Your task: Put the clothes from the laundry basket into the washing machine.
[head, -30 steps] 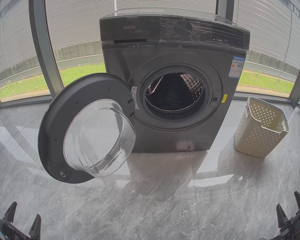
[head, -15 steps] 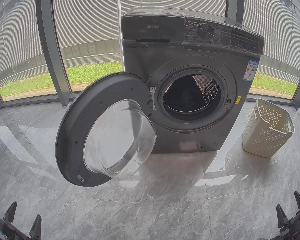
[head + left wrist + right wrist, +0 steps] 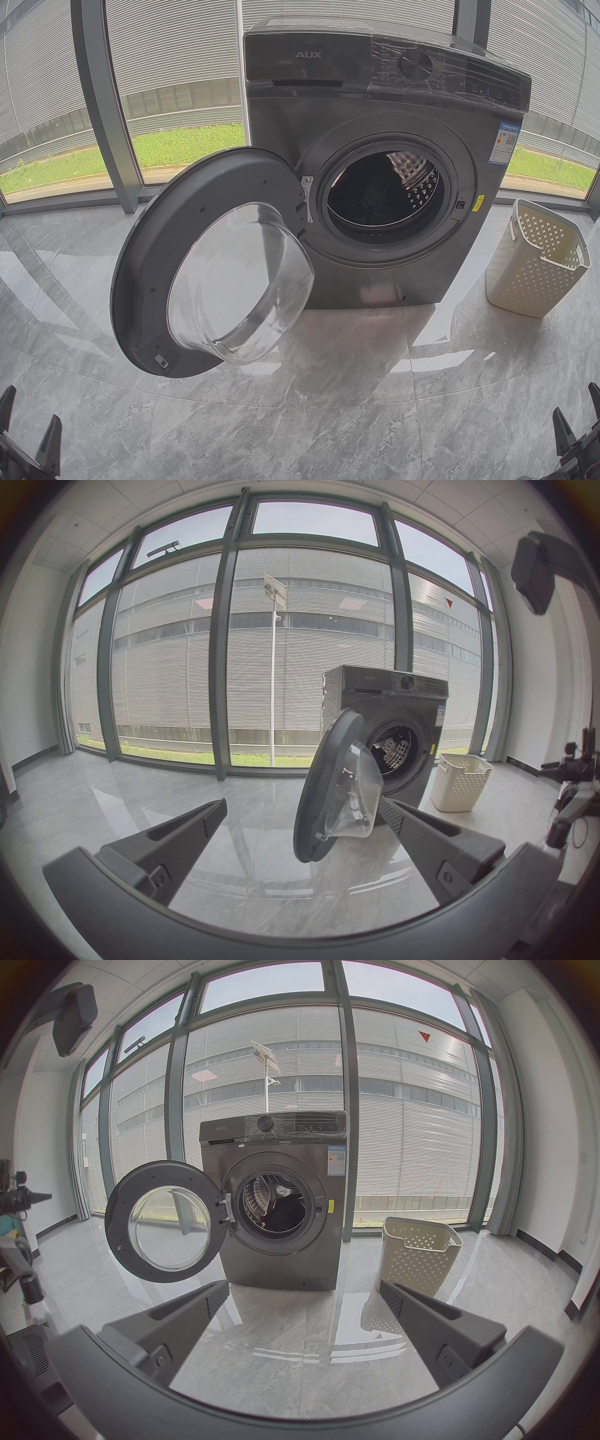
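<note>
A grey washing machine [image 3: 375,81] stands on the floor with its round door [image 3: 187,262] swung wide open to the left. Dark clothes [image 3: 375,197] lie inside the drum. Right of the machine stands a cream perforated laundry basket [image 3: 537,262]; the part of its inside that I see holds nothing. My left gripper [image 3: 30,415] is open low at the near left, and my right gripper [image 3: 575,406] is open at the near right. Both are far from the machine and hold nothing. The wrist views show the machine [image 3: 400,699] [image 3: 275,1141] and basket [image 3: 459,780] [image 3: 419,1250] well beyond the open grippers [image 3: 301,805] [image 3: 305,1285].
Glossy grey marble floor [image 3: 350,400] spreads between me and the machine. Tall windows with dark frames [image 3: 103,106] run behind it. The open door juts out over the floor left of the drum opening.
The head camera swung, shifting the machine and basket rightward in the picture. My left gripper has moved a little toward the left edge. The right gripper has kept its place.
</note>
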`<state>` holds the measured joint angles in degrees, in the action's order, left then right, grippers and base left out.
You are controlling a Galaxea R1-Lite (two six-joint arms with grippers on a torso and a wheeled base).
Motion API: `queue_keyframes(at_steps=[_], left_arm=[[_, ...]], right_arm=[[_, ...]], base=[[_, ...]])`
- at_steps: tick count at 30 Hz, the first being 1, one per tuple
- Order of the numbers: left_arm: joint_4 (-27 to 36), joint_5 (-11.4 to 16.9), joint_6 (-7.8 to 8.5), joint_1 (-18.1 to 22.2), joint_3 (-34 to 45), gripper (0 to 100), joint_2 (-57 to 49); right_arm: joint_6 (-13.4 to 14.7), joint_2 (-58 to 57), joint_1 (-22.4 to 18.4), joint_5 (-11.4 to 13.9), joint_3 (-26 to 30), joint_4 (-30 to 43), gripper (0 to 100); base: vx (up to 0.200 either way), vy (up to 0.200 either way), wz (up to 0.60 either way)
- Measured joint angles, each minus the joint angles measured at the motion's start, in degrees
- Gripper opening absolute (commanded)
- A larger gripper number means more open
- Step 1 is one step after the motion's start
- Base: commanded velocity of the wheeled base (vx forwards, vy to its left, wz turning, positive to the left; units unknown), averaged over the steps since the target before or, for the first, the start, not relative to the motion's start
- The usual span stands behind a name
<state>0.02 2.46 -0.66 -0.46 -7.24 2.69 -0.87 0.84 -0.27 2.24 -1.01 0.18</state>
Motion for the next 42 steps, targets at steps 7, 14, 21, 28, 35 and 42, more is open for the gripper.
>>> queue_keyframes(at_steps=[7,14,21,28,35,42], left_arm=[[-0.98,2.27,-1.01,-2.32,-7.53,100,11.67],[-8.39,5.68,-1.5,-4.19,-11.22,100,30.23],[-20.98,7.96,-1.48,-5.12,-13.46,100,48.71],[-28.25,13.24,-1.5,-5.55,-15.43,100,62.14],[-31.83,14.69,-1.52,-5.92,-18.33,100,70.27],[-33.02,17.98,-1.99,-9.35,-18.14,100,72.11]], right_arm=[[0.0,0.01,0.0,0.02,0.0,0.0,100],[0.0,0.04,0.02,0.0,0.0,-0.02,100],[0.0,0.04,0.0,0.0,0.0,-0.02,100],[0.02,0.04,0.0,0.0,0.0,0.0,100],[0.0,0.04,0.0,0.02,0.0,-0.02,100],[0.0,0.06,0.0,0.02,0.0,-0.02,100]], base=[[0.0,0.0,0.0],[0.0,0.0,0.0],[0.0,0.0,0.0],[0.0,0.0,0.0],[0.0,0.0,0.0],[0.0,0.0,0.0]])
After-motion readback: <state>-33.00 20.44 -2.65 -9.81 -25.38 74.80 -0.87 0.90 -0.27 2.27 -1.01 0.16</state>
